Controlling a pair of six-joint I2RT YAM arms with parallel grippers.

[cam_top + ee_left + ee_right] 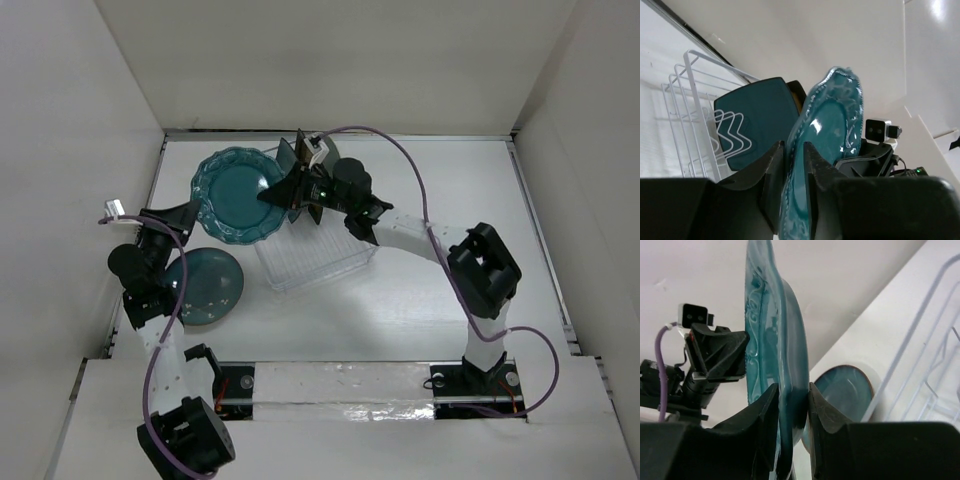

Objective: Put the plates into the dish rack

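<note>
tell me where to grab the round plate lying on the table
Likely by the rim of the round plate at its near edge, coming from the arm-base side: it lies flat, so only the upturned rim offers a pinch, and nothing crowds that edge.

From above, the right claw (281, 193) covers the far left end of the dish rack (320, 255); plates standing there show only as dark slivers. The left arm (150, 290) hides the left part of the round teal-blue plate (212, 285). The left wrist view cuts the scalloped teal plate (827, 125) at its bottom edge, and the mustard plate (799, 92) is a mere sliver behind the dark teal plate (757, 117). The right wrist view cuts the dish rack at its right edge.
</note>
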